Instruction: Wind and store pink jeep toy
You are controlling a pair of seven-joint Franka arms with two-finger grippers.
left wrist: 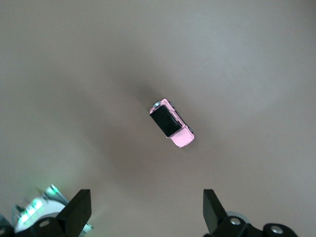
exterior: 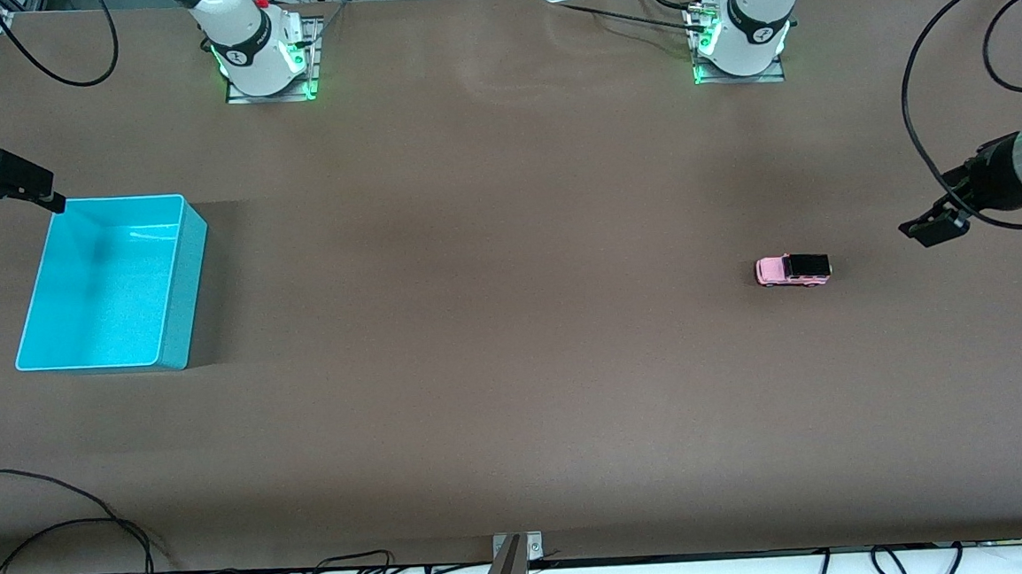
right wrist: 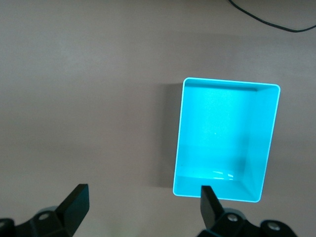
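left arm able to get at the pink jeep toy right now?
Probably yes. The small pale pink jeep toy with a black roof stands alone on bare brown table, nothing near it. The left gripper hangs open over the table at its own end, beside the toy.

Pink jeep point(exterior: 792, 270) on the table.
It is tiny, with a black roof, standing on its wheels near the left arm's end.

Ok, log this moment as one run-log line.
toy car: on table, untouched | bin: empty | left gripper: open, beside car | right gripper: open, by bin
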